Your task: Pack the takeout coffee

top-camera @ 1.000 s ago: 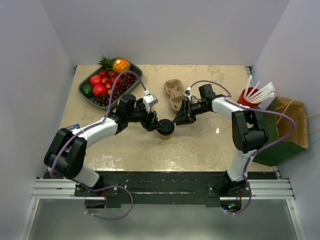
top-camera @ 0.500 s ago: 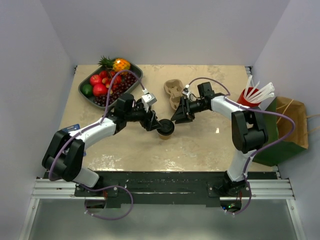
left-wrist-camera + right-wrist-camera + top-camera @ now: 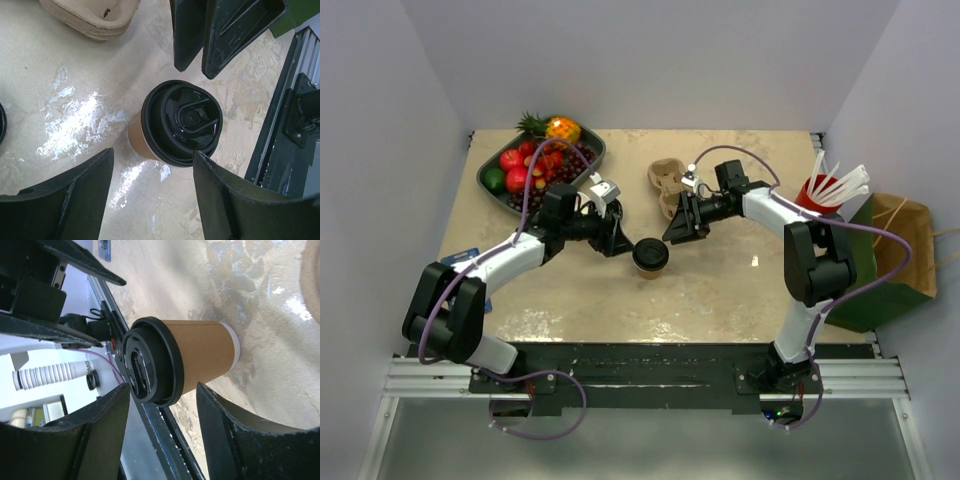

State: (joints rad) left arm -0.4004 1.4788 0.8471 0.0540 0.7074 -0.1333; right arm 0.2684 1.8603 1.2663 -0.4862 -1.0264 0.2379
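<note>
Lidded takeout coffee cup (image 3: 650,256) stands free near the middle of the table (image 3: 720,290), touching neither arm. Left gripper (image 3: 618,243) sits at the cup's 10 o'clock, fingers spread and holding nothing. Right gripper (image 3: 674,234) sits at its 1 o'clock, likewise spread and empty. The black lid (image 3: 181,122) looks seated all round, so we judge capping done and the pick-up for packing not yet begun. Pulp carrier (image 3: 667,185) lies at the cup's 12 o'clock; the paper bag (image 3: 890,265) is well apart at 3 o'clock, off the table's edge. Next move, as we judge it, calls for one gripper to close on the kraft wall below the lid rim and lift level. The cup's long axis is vertical, lid up, base flat on the table.
</note>
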